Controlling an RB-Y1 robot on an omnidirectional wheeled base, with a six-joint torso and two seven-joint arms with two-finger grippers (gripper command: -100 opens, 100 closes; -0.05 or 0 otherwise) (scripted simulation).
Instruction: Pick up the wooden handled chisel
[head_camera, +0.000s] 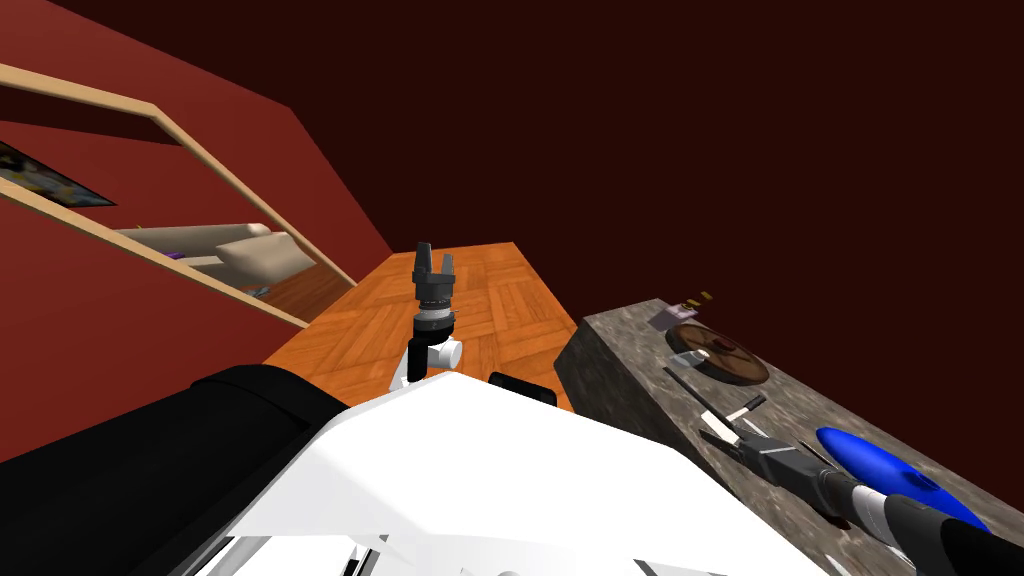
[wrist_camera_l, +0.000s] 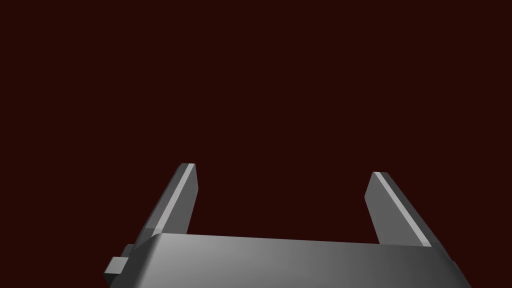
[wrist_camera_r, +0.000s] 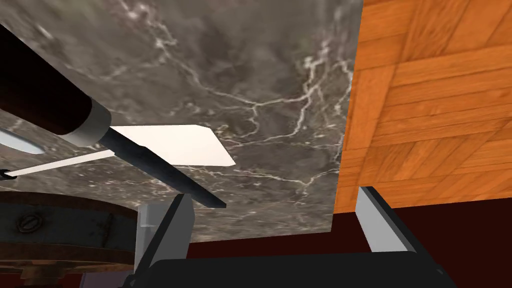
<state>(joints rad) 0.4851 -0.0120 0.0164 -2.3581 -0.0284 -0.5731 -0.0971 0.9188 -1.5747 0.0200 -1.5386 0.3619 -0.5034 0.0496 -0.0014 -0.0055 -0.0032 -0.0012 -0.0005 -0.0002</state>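
Right wrist view cuts the chisel (wrist_camera_r: 92, 122) off at its dark handle, so the butt end cannot be seen, and a round dark disc (wrist_camera_r: 60, 230) near it is hard to identify. The chisel lies on the marbled grey tabletop (wrist_camera_r: 260, 60), crossing a spatula's white blade (wrist_camera_r: 175, 145), with its blade tip just beside one spread finger of the right gripper (wrist_camera_r: 272, 192). In the head view, the left gripper (head_camera: 435, 252) stands at frame centre over the wooden floor (head_camera: 500, 290), fingers spread.
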